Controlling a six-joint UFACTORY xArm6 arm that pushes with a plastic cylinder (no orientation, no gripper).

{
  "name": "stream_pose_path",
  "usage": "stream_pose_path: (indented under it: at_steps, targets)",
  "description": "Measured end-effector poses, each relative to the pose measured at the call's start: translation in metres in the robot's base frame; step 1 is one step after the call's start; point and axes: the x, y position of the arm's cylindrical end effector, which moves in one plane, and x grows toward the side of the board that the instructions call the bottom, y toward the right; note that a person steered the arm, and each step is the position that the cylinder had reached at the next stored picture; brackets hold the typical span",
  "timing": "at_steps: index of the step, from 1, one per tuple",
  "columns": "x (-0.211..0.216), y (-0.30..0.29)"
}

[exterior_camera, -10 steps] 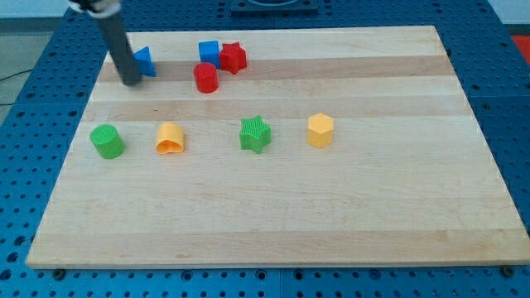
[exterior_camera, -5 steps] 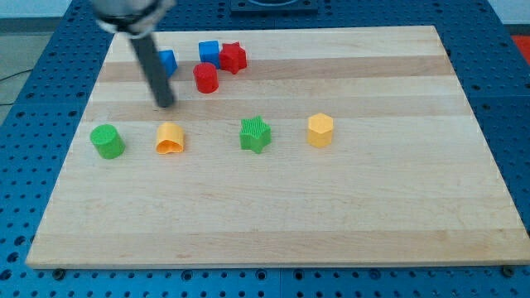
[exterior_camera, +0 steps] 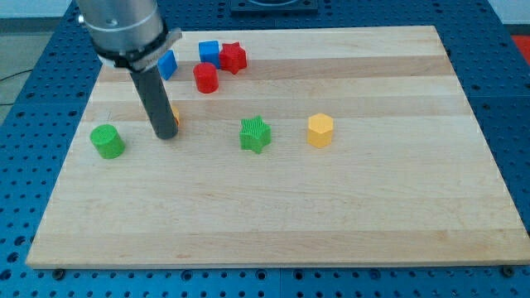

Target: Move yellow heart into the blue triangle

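Item 1. Counter (exterior_camera: pixel 348 215): pale wooden board on a blue perforated base, carrying all the blocks.

Item 2. End effector: a straight dark rod with no jaws, so nothing opens or closes and nothing is held. The tip (exterior_camera: pixel 166 135) rests on the board at the view's left, between the green cylinder and the green star.

Item 3. Yellow heart (exterior_camera: pixel 175 116): almost wholly hidden behind the rod; only a sliver of orange-yellow shows at the rod's right edge. The tip stands directly in front of it, on its bottom side in the view; contact cannot be confirmed.

Item 4. Blue triangle (exterior_camera: pixel 168 64): near the view's top left, partly covered by the arm's grey body, up the board from the heart and apart from it.

Item 5. Other blocks: blue cube (exterior_camera: pixel 209 52) touching or just beside the red star (exterior_camera: pixel 233 57); red cylinder (exterior_camera: pixel 205 78) just below them; green cylinder (exterior_camera: pixel 108 141); green star (exterior_camera: pixel 255 133); yellow hexagon (exterior_camera: pixel 320 130).

Item 6. Containers: none present.

Handling, by judgement: the heart looks like a small, light, rigid plastic piece that should slide easily on smooth wood and may swivel if pushed off-centre. No grasp is possible; the push belongs on its bottom face, centred, driving it toward the view's top and the blue triangle.
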Motion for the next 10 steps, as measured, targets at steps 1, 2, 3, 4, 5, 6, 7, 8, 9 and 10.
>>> stream_pose_path:
  at_steps: [1, 2, 3, 4, 5, 6, 7, 8, 9, 10]
  targets:
    - [-0.042, -0.006]
    - [-0.072, -0.018]
    - [-0.095, -0.045]
    - [-0.115, -0.094]
    - [-0.108, -0.099]
    - [-0.114, -0.091]
    - [-0.123, -0.083]
    - [-0.109, -0.052]
    - [-0.092, -0.079]
    - [-0.006, -0.016]
